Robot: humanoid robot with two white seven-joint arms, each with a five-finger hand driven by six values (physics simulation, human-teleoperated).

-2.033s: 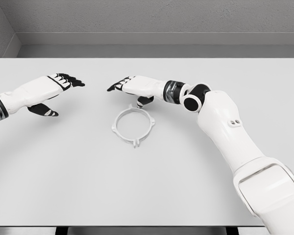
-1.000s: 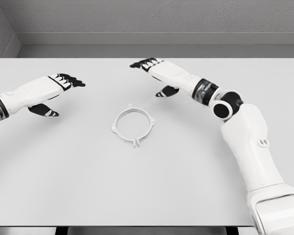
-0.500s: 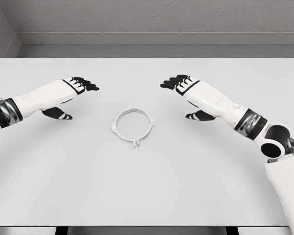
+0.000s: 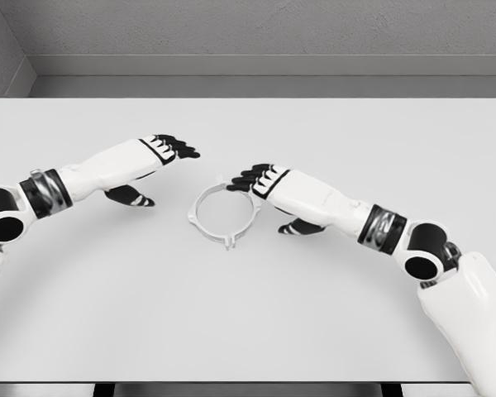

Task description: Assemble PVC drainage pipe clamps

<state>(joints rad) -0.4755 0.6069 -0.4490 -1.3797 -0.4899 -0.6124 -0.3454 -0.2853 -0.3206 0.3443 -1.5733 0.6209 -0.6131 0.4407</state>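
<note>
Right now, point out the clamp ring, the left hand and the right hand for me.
clamp ring (image 4: 200,223): head view, on its left rim, bare of any hand.
left hand (image 4: 140,161): head view, on the white back of the hand.
right hand (image 4: 293,192): head view, on the white back of the hand.

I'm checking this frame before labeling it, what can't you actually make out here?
Head view only:
- Whether the right hand touches the ring: its fingertips overlap the rim, contact unclear.
- Ring's small tabs: too small to read.
- Left arm's shoulder: cut off by left edge.
- Right arm's shoulder: cut off at lower right corner.
</note>
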